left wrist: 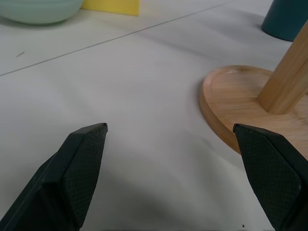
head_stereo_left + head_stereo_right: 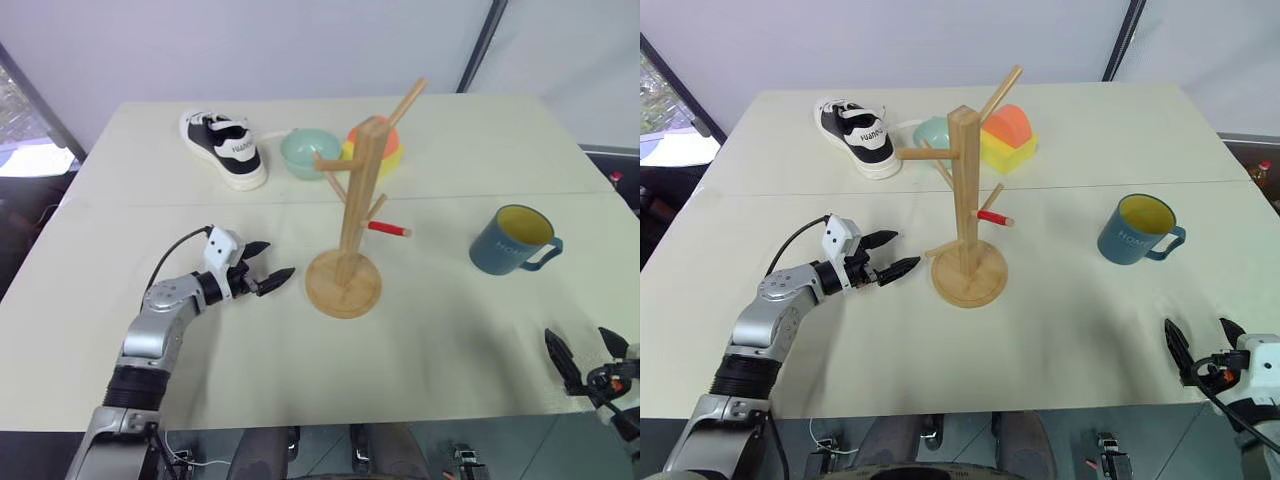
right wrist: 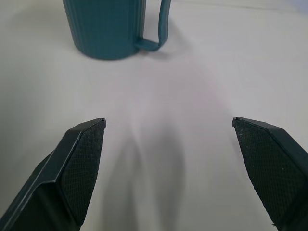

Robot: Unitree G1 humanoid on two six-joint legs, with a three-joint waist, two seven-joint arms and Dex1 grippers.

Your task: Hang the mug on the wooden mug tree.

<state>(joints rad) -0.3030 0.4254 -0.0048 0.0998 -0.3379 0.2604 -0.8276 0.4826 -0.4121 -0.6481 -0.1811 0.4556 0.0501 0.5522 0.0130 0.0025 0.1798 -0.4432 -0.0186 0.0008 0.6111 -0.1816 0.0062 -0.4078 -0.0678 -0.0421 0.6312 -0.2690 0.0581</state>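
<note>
Both claws hang spread and empty above the table (image 2: 470,340) — the left gripper (image 2: 268,268) just beside the round base of the wooden mug tree (image 2: 352,215) at the table's middle, the right gripper (image 2: 588,358) at the near right corner. Beyond it, toward the right edge, the mug (image 2: 512,240) stands upright — handle pointing right. A sneaker (image 2: 224,148), a teal bowl (image 2: 308,152) and a yellow-and-orange block (image 2: 1006,137) line the far edge.
</note>
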